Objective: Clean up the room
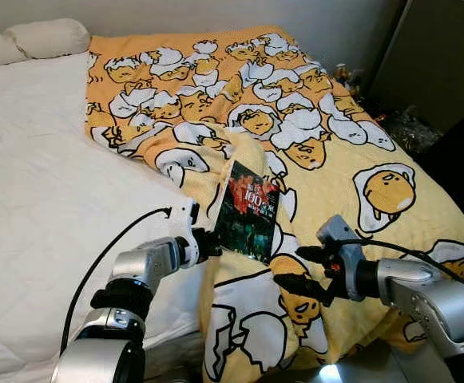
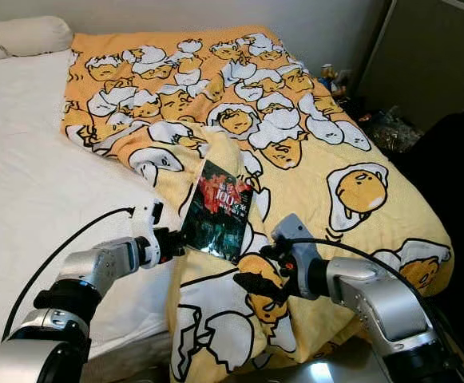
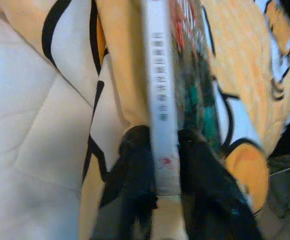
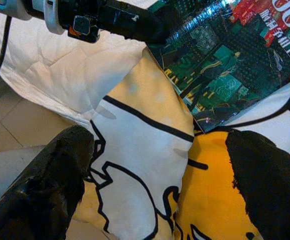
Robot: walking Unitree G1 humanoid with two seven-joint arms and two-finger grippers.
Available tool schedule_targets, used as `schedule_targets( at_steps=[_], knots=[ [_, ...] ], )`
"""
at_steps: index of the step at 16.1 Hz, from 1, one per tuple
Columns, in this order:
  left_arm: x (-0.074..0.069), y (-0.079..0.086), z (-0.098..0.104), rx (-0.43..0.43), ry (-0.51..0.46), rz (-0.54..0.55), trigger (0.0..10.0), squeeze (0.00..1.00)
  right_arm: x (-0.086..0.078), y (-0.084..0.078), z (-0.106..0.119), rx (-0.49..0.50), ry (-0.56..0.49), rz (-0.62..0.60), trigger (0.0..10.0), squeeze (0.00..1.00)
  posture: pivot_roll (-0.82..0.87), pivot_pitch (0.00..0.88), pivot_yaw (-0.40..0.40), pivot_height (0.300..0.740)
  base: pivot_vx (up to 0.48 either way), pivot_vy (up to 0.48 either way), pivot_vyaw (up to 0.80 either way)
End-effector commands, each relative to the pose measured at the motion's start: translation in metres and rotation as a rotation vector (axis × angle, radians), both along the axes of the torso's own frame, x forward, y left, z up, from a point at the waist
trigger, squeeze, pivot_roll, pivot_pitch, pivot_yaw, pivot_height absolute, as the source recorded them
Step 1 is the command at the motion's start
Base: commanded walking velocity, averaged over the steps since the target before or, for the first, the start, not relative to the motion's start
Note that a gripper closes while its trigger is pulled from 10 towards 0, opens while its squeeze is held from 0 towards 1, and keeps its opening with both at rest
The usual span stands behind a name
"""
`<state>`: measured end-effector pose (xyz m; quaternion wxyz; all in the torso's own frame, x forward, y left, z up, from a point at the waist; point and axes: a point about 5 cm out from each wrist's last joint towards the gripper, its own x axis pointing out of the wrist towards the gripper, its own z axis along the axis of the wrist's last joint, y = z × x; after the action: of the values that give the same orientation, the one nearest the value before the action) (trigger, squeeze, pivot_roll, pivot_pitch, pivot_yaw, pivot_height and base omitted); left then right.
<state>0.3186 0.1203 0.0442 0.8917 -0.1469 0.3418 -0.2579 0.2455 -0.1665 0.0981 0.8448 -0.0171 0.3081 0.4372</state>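
Both arms reach forward over the near end of a bed [image 1: 32, 183]. On the left, the left gripper [image 1: 212, 243] is clamped on the lower left edge of a book [image 1: 248, 212]; its wrist view shows the white spine [image 3: 160, 100] pinched between two black fingers [image 3: 135, 165], one on each side. That book has a dark cover with green artwork and white lettering on a red patch, and it stands tilted, its lower edge at the gripper and its top leaning back against a raised fold of the blanket [image 1: 311, 120]. This blanket is yellow with a cartoon egg print and covers the right half of the bed, spilling over the near edge; the white quilted sheet [image 1: 40, 215] lies bare on the left, with pillows [image 1: 32, 40] at the far end. To the right of the book, close but not touching it, the right gripper [image 1: 299, 270] hovers just above the blanket with its fingers [image 4: 50, 185] spread apart and nothing between them. From the right wrist view, the book's lower corner sits just beyond those fingertips, with the left gripper holding it further off. Clutter [image 1: 407, 128] lies on the dark floor beside the bed's far right.
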Motion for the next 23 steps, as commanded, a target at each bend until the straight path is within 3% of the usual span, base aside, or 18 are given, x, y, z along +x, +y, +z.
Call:
schedule_targets(
  at_steps=[1, 2, 3, 5, 10, 13, 14, 15, 16, 17, 19, 21, 23],
  knots=[
    [0.0, 0.003, -0.003, 0.085, -0.007, -0.008, 10.0, 0.96, -0.001, -0.001, 0.001, -0.015, -0.01, 0.011, 10.0, 0.0, -0.19, 0.0, 0.038, 0.74, 0.0, 0.0, 0.0],
    [0.001, 0.005, -0.004, 0.113, -0.027, 0.002, 10.0, 0.1, -0.002, 0.0, 0.001, -0.015, -0.01, 0.013, 10.0, 0.0, -0.19, 0.0, 0.039, 0.74, 0.0, 0.0, 0.0],
    [0.003, 0.006, -0.001, 0.087, -0.053, 0.016, 10.0, 0.0, -0.002, 0.001, 0.001, -0.012, -0.009, 0.015, 10.0, 0.0, -0.2, 0.0, 0.042, 0.74, 0.0, 0.0, 0.0],
    [0.004, 0.008, 0.002, 0.029, -0.056, 0.035, 10.0, 0.0, -0.003, 0.001, 0.0, -0.013, -0.007, 0.017, 10.0, 0.0, -0.2, 0.0, 0.044, 0.74, 0.0, 0.0, 0.0],
    [0.005, 0.004, 0.006, 0.027, -0.124, -0.015, 10.0, 0.0, -0.003, 0.0, 0.001, -0.015, -0.005, 0.021, 10.0, 0.0, -0.2, 0.0, 0.045, 0.74, 0.0, 0.0, 0.0],
    [0.003, 0.003, 0.004, 0.085, -0.143, -0.071, 10.0, 0.0, -0.003, 0.0, 0.001, -0.017, -0.004, 0.021, 10.0, 0.0, -0.2, 0.0, 0.043, 0.74, 0.0, 0.0, 0.0],
    [0.003, 0.003, 0.004, 0.077, -0.143, -0.06, 9.1, 0.0, -0.003, 0.0, 0.002, -0.017, -0.004, 0.021, 10.0, 0.0, -0.2, 0.0, 0.043, 0.74, 0.0, 0.0, 0.0],
    [0.004, 0.003, 0.004, 0.075, -0.148, -0.057, 6.1, 0.0, -0.003, 0.0, 0.002, -0.017, -0.003, 0.021, 10.0, 0.0, -0.2, 0.0, 0.043, 0.74, 0.0, 0.0, 0.0],
    [0.005, 0.004, 0.006, 0.072, -0.162, -0.048, 2.3, 0.0, -0.003, 0.0, 0.002, -0.017, -0.003, 0.021, 10.0, 0.0, -0.2, 0.0, 0.044, 0.74, 0.0, 0.0, 0.0],
    [0.008, 0.004, 0.011, 0.051, -0.204, -0.039, 1.2, 0.0, -0.003, -0.001, 0.002, -0.017, -0.003, 0.021, 10.0, 0.0, -0.19, 0.0, 0.043, 0.74, 0.0, 0.0, 0.0],
    [0.012, 0.003, 0.02, -0.001, -0.277, -0.027, 0.0, 0.0, -0.003, -0.001, 0.002, -0.018, -0.003, 0.021, 10.0, 0.0, -0.19, 0.0, 0.042, 0.74, 0.0, 0.0, 0.0],
    [0.014, 0.0, 0.033, -0.056, -0.373, -0.046, 0.0, 0.0, -0.003, -0.001, 0.001, -0.019, -0.001, 0.021, 10.0, 0.0, -0.19, 0.0, 0.041, 0.74, 0.0, 0.0, 0.0],
    [0.013, -0.003, 0.036, -0.045, -0.421, -0.072, 0.0, 0.0, -0.003, -0.001, 0.001, -0.02, -0.001, 0.021, 10.0, 0.0, -0.19, 0.0, 0.041, 0.74, 0.0, 0.0, 0.0]
  ],
)
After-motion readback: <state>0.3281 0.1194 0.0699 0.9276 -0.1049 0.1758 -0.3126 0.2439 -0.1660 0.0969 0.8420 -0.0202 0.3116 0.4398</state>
